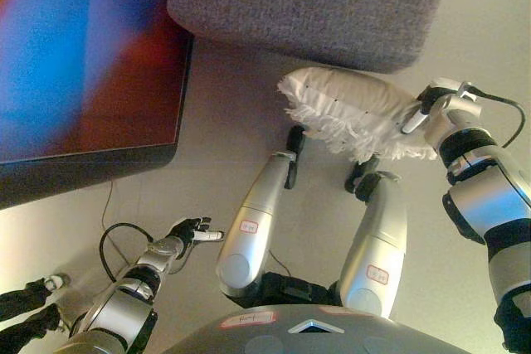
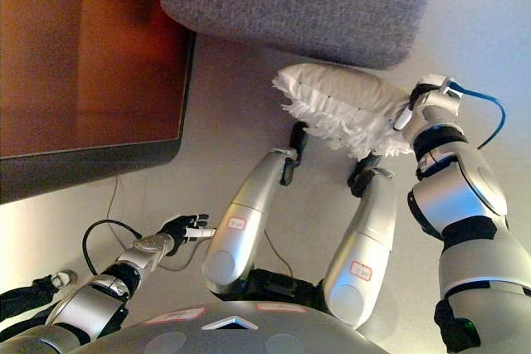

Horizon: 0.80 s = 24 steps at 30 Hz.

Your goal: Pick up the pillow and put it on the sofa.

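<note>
Currently: white fringed pillow [image 1: 353, 109] on floor at one o'clock, below grey sofa [image 1: 315, 6] — right hand [image 1: 431, 105] touching it, grip indiscernible; left hand [image 1: 192, 231] relaxed, empty.

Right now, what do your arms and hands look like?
Both arms are silver-grey shells with black joint bands. The left hand is dark with a white fingertip. The right hand, against the white pillow, is mostly hidden; white covers show at its wrist end.

Beside the seating: a low table and bare floor.
A dark-edged table [image 1: 91, 159] with a glossy top stood at left on pale floor [image 1: 224, 105].
</note>
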Motion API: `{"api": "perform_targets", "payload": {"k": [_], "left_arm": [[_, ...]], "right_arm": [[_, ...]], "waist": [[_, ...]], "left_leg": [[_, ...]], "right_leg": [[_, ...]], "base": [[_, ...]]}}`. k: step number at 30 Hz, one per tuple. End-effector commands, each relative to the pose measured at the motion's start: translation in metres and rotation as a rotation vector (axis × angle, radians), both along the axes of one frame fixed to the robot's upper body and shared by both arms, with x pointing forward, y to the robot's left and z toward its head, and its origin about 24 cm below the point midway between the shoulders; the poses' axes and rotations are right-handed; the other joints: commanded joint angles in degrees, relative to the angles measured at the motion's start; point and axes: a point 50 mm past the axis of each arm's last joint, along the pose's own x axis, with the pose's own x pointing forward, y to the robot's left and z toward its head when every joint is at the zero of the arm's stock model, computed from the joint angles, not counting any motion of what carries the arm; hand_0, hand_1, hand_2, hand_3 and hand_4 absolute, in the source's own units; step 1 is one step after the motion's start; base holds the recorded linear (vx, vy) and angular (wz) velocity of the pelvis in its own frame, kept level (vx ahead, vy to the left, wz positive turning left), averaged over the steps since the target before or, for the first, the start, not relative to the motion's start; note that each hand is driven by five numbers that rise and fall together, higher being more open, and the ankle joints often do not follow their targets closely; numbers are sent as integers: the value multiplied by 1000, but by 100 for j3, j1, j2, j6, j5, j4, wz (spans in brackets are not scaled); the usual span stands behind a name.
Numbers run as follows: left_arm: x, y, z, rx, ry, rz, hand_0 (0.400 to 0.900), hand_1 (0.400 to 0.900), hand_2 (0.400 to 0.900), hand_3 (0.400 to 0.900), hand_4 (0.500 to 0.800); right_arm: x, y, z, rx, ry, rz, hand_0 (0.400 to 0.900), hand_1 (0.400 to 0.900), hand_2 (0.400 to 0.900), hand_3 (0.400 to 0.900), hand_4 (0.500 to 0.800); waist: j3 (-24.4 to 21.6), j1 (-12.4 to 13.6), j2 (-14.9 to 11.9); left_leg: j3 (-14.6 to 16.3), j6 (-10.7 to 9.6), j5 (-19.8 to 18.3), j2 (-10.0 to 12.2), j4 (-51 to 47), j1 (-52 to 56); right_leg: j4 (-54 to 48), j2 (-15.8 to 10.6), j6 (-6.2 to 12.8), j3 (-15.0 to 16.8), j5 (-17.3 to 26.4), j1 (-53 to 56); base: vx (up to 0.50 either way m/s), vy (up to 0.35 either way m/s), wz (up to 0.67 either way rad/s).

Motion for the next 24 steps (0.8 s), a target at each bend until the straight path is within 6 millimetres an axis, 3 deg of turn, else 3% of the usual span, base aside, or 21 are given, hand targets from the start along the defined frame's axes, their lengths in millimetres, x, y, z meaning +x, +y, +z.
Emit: {"api": "perform_targets", "payload": {"k": [1,8,24], "left_arm": [[-42,17,-14,43,114,56,900,900,900,900,800],[-36,9,-13,17,86,52,900,900,900,900,800],[-51,4,-18,-48,57,101,900,900,900,900,800]], "right_arm": [[2,-22,39,-106,-71,-37,900,900,900,900,800],[10,-15,53,-62,-129,-46,900,900,900,900,800],[19,-14,100,-20,-279,-58,900,900,900,900,800]], "waist": [[73,60,324],[73,131,463],[73,208,781]], "left_leg": [[-192,-82,-418,191,0,305],[-210,-33,-474,128,245,-34],[-152,30,-574,56,947,-1170]], "right_leg": [[-448,-129,139,105,124,362],[-228,-164,130,161,126,-28],[514,-142,38,469,16,-1292]], "base": [[-31,9,1],[-35,32,1],[-41,58,-1]]}}
